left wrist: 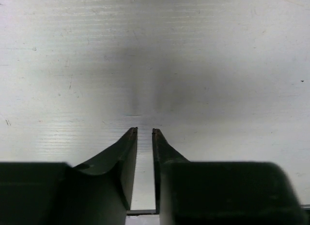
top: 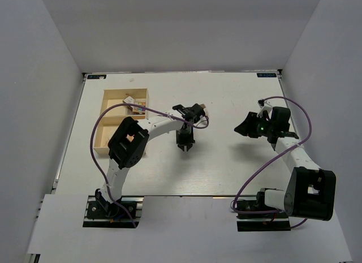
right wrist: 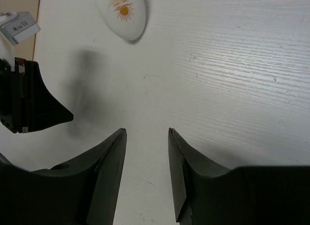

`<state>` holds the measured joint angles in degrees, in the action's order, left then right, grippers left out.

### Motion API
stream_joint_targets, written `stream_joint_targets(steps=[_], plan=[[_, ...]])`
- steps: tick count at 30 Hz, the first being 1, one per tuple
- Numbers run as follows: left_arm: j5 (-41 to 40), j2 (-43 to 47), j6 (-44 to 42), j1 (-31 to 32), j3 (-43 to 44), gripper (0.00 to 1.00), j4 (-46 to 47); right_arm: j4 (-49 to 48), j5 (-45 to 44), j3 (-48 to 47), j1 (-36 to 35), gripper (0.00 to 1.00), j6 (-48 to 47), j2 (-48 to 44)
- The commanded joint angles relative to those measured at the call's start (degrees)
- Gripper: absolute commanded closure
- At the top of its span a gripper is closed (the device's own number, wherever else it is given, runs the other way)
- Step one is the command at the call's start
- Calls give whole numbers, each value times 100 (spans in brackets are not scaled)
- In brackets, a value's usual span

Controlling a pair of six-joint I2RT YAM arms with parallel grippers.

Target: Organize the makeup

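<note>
Makeup: a few small pieces (top: 133, 106) lie in a far compartment of the tray (top: 113, 92); which pieces they are is too small to tell. The tube (right wrist: 123, 12), white with an orange print, lies loose on the table (top: 226, 161), apart from the tray.
Left gripper (left wrist: 145, 131): fingers drawn to a thin slit with nothing between them, pointing down over bare table near the centre.
Right gripper (right wrist: 147, 130): jaws part-way spread and empty, aimed toward the tube, which lies ahead of the fingertips and slightly left.
Step in hand: probably the left arm's approach to the tube.
Risk, tube: its body looks rounded and smooth. With the jaws only slightly open, a fingertip could land on it and push it away, or a shallow pinch could squirt it out.
Risk, arms: the left arm's wrist shows just beside the tube in the right wrist view, so a reach from the right could strike it.
Risk, placing: the tray lies beyond the left arm, so carrying across with the right arm may call for that arm to clear the way.
</note>
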<state>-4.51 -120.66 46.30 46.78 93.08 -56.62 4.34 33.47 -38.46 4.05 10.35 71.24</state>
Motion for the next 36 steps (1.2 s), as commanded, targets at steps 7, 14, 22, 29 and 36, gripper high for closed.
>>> stream_joint_targets(steps=[7, 14, 22, 29, 36], plan=[[3, 210, 116, 6, 0, 48, 160, -179, 142, 75, 34, 53, -59, -111], [73, 192, 168, 6, -18, 48, 195, -179, 151, 110, 34, 51, -121, -111], [-128, 359, -305, 6, 209, 34, 520, -161, 159, 145, 25, 50, -121, -41], [11, -693, -1912, -266, 1727, 20, 582, -65, 168, 67, 25, 50, -165, -58], [934, -916, -1432, -705, 1987, 15, 870, 32, 45, -39, 34, 48, -411, -40]])
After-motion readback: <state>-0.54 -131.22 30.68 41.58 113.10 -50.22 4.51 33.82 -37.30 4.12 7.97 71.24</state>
